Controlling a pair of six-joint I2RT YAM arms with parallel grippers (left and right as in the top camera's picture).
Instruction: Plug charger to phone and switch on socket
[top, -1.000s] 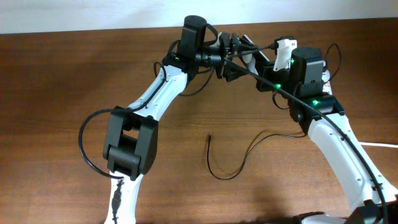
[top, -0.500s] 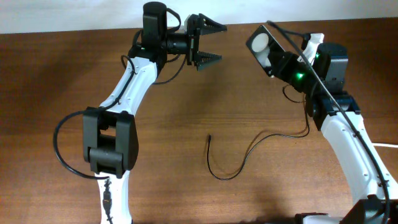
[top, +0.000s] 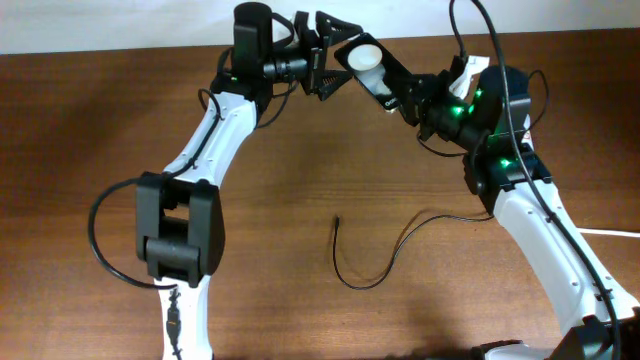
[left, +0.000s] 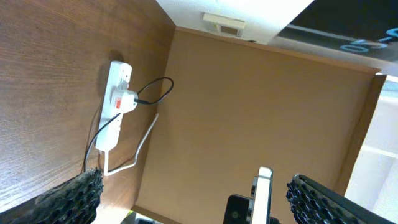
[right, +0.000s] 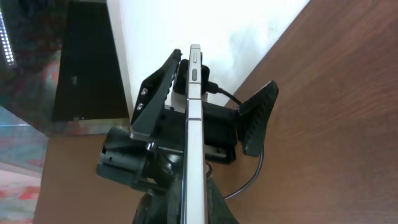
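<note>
My right gripper is shut on the phone, a black slab with a white round patch, and holds it in the air at the back of the table. The phone shows edge-on in the right wrist view and in the left wrist view. My left gripper is open, its fingers on either side of the phone's free end, not closed on it. The charger cable lies looped on the table, its plug tip free. The socket lies by the table's edge with the white adapter plugged in.
The socket's thick white cord runs off along the table's edge and also shows at the overhead view's right side. The brown table meets a wall at the back. The right arm spans the right side.
My right arm has swung the phone left, from apart at the right to between my left gripper's open fingers. The left gripper has moved left overall. The cable has not moved.
</note>
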